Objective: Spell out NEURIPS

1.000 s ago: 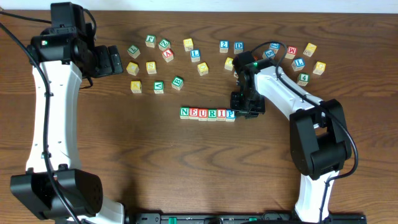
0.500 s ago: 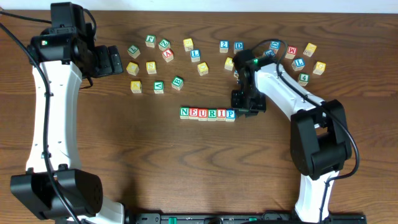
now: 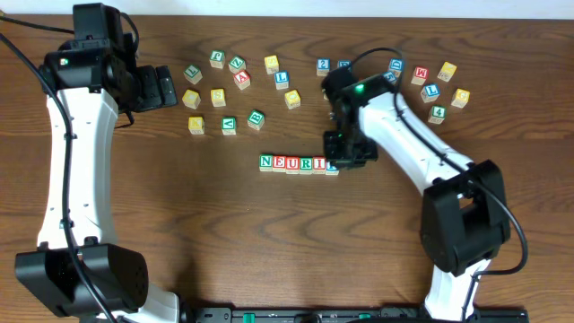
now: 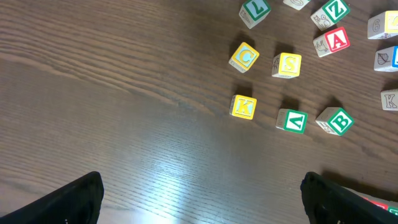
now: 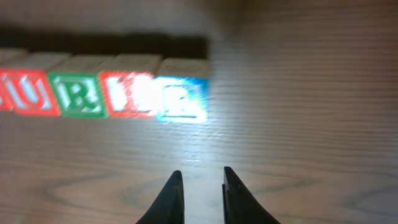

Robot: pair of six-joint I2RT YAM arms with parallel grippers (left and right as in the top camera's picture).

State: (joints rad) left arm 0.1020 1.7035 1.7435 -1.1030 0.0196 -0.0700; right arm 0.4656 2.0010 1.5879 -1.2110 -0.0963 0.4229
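Six light-wood cubes stand in a row reading N point(image 3: 266, 162), E, U, R, I, P point(image 3: 330, 165) at the table's middle. In the right wrist view the row is blurred: U point(image 5: 31, 93), R point(image 5: 76, 94), I point(image 5: 129, 93), blue P point(image 5: 180, 98). My right gripper point(image 3: 346, 151) hovers at the row's P end. Its fingers point(image 5: 200, 182) are nearly together with a narrow empty gap, just in front of the P. A cube with a yellow S point(image 3: 218, 96) lies among the loose cubes at the back left and shows in the left wrist view point(image 4: 287, 64). My left gripper point(image 3: 169, 87) is wide open and empty point(image 4: 202, 199).
Loose cubes lie at the back: L point(image 3: 193, 74), A point(image 3: 242, 79), B point(image 3: 256, 118), K point(image 3: 195, 124) on the left, and 2 point(image 3: 323, 66), M point(image 3: 419, 75), 4 point(image 3: 437, 113) on the right. Bare wood lies in front of the row.
My right arm has swung left and its gripper has shifted slightly left and back, over the P end of the row. The left arm and the cubes have not moved.
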